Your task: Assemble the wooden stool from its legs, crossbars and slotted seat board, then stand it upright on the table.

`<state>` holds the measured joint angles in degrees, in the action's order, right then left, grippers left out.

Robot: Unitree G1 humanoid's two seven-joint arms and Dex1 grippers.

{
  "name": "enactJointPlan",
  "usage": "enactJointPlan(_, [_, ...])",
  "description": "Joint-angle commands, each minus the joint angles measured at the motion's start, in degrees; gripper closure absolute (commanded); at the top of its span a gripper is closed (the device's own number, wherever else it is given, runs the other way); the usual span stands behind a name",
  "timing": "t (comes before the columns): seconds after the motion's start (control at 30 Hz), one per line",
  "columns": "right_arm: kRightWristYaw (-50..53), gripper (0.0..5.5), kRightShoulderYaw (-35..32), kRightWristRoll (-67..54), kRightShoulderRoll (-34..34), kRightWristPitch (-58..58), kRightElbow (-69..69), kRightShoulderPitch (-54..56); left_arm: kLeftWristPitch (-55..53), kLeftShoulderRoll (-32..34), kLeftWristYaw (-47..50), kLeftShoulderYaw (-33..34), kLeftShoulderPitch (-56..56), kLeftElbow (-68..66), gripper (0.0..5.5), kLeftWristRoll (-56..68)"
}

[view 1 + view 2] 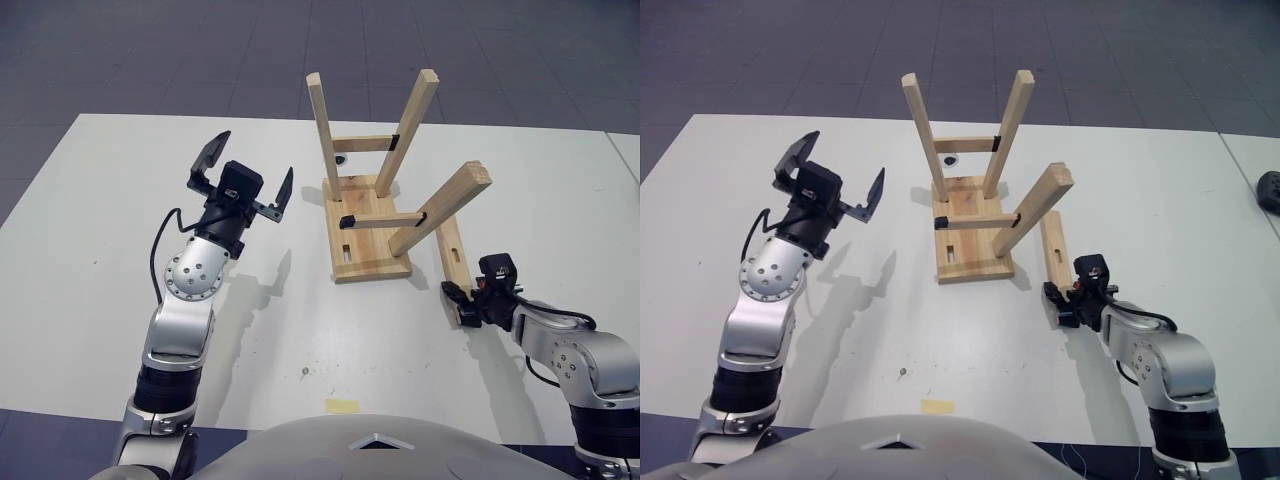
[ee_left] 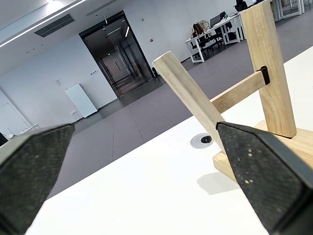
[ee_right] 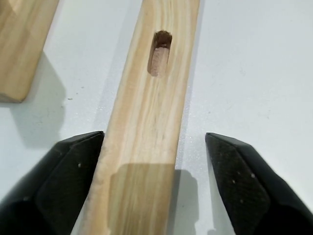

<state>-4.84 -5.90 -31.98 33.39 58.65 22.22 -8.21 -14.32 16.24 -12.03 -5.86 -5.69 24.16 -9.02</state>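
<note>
Our pale wooden stool (image 1: 372,262) sits inverted on the desk (image 1: 100,250): three legs (image 1: 325,135) up, two crossbars (image 1: 365,143) fitted. At its 3 o'clock a slotted loose leg (image 1: 452,250) lies flat, our right gripper (image 3: 154,147) open astride it. Our left gripper (image 1: 255,158) hangs open at 9 o'clock.

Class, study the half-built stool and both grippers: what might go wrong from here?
1. The right gripper straddles the loose leg at its near end, off-centre. Closing may nudge the leg sideways, and a grip that far out may let it swing.
2. The tilted leg on the seat board leans toward the loose leg, so lifting might knock it.
</note>
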Motion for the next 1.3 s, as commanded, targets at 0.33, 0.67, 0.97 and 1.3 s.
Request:
enactJointPlan(0.33, [-0.6,3.45,-3.8,5.5,-5.6,-6.1,-4.9,7.2,-3.1,-1.1,0.0,2.6,-5.1,2.1,0.1,1.6])
enactJointPlan(0.67, [2.6,3.45,-5.4,24.6,-3.6,-47.0,-7.4,28.9,-27.7,-10.3,4.0,21.6,-30.4,6.6,0.1,34.2])
enactJointPlan(0.97, [-10.0,3.45,5.0,21.7,-6.4,-57.0,3.8,31.0,-42.0,-13.1,12.8,28.4,-41.9,-1.0,0.1,76.0])
enactJointPlan(1.3, [-16.2,3.45,13.8,23.9,-8.2,-54.8,11.0,22.8,-41.1,-8.1,17.8,22.2,-44.4,-0.7,0.3,84.3])
